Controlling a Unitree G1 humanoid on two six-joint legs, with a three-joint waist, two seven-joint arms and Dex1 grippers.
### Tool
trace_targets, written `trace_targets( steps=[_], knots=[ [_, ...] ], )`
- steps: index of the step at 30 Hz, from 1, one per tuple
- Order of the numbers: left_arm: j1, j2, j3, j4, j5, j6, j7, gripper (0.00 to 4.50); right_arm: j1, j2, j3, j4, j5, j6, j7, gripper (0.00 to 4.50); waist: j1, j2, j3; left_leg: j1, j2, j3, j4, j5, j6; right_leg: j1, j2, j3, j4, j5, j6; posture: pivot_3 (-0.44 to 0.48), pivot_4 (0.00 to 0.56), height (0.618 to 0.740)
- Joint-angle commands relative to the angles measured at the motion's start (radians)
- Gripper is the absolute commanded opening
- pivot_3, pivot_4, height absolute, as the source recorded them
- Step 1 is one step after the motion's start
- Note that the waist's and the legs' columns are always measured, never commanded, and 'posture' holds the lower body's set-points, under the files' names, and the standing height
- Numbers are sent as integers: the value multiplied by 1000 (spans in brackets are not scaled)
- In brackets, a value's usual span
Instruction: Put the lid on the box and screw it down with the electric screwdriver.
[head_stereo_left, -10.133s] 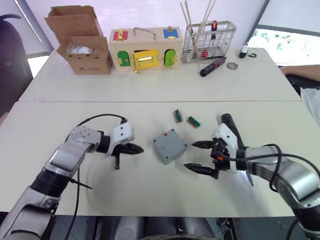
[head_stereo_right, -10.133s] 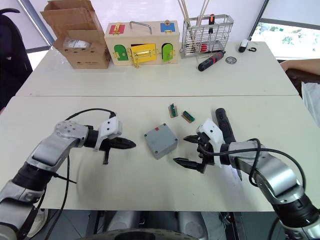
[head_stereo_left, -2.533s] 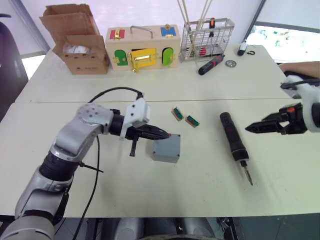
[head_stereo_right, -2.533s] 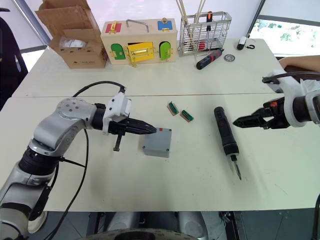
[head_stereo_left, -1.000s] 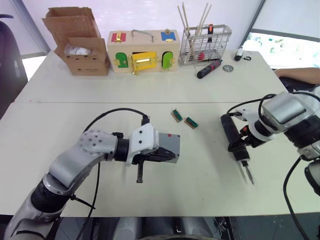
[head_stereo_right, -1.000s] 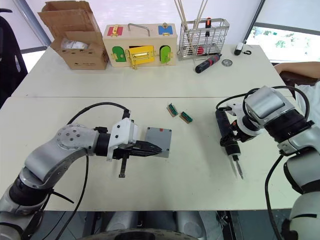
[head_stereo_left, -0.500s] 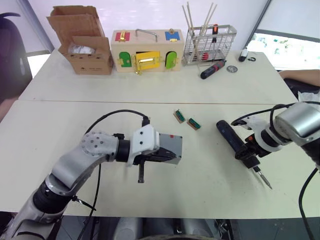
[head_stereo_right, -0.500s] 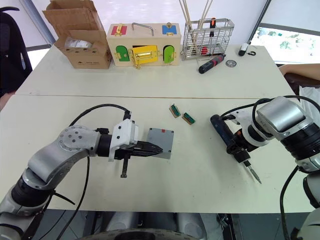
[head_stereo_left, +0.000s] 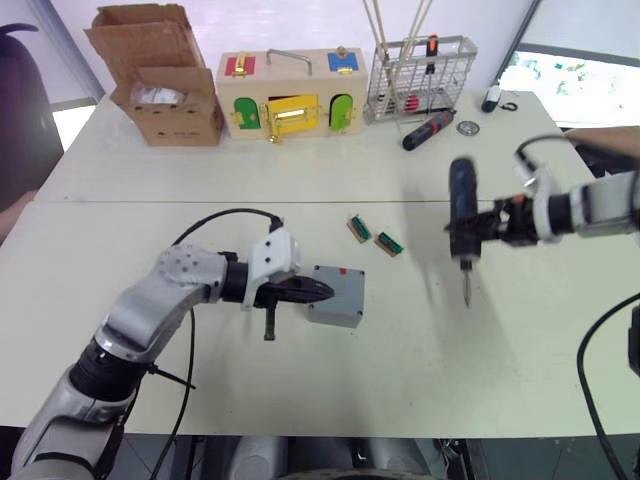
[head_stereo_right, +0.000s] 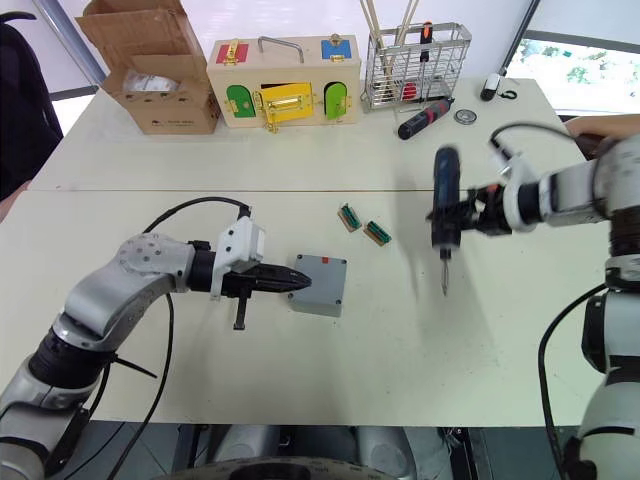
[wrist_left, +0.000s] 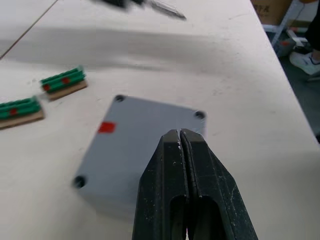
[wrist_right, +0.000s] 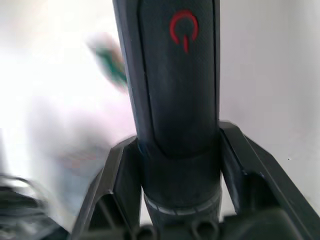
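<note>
Box (head_stereo_left: 336, 294): on desk (head_stereo_left: 300, 390), lid (wrist_left: 135, 145) already seated. Left gripper (head_stereo_left: 318, 291): fingers pressed together, tips hovering above the box's left side. Electric screwdriver (head_stereo_left: 461, 222): pinched by right gripper (head_stereo_left: 478, 226), upright, bit down, well right of box.

Electric screwdriver (head_stereo_left: 461, 215) lifted off table, now upright in right pincer (head_stereo_left: 478, 225), bit down.

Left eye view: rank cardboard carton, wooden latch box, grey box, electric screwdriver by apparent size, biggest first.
1. Wooden latch box and cardboard carton: too alike to split, and both sit farthest from the camera.
2. Electric screwdriver, held upright off the table in the right claw.
3. Grey box, by the left claw.
</note>
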Motion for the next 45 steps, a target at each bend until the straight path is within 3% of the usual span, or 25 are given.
trace_targets(
  steps=[1,3,6,13,19,25,45],
  knots=[
    [-48,-6,26,31,-8,-20,-35,0,141,135,-316,-247,426,-202,-408,1823,-4,-1,0,0,1,-1,1,0,0,1,1,-1,1,0,0,0,150,740],
    [-98,-11,29,82,-17,-17,-69,0,241,278,-386,-559,509,-402,-536,1823,-5,-1,0,0,0,0,1,0,0,1,0,-1,1,0,0,0,150,740],
    [-166,-19,34,150,-25,-3,-110,0,320,425,-373,-923,431,-603,-556,1823,-11,4,3,-1,0,0,1,0,0,-1,1,0,3,0,0,0,150,740],
    [-201,-14,34,218,-13,15,-145,0,523,467,-127,-1257,-23,-805,-344,1823,-15,4,3,2,1,-1,0,1,-1,0,2,0,1,0,1,0,150,740],
    [-158,-18,8,167,7,40,-116,0,657,410,105,-1394,-372,-917,-202,1823,-13,4,3,2,0,-1,1,2,-3,0,1,0,2,0,1,0,150,740],
    [-128,-35,-37,172,84,-7,-87,0,750,418,208,-1392,-537,-990,-118,1823,-9,4,3,2,0,-1,1,3,-5,0,1,0,2,0,1,0,150,740],
    [-118,-39,-72,139,116,-3,-124,0,806,474,214,-1404,-600,-960,-47,1823,-10,4,3,2,-1,-2,1,3,-5,0,1,0,3,0,0,0,150,740]
  ],
)
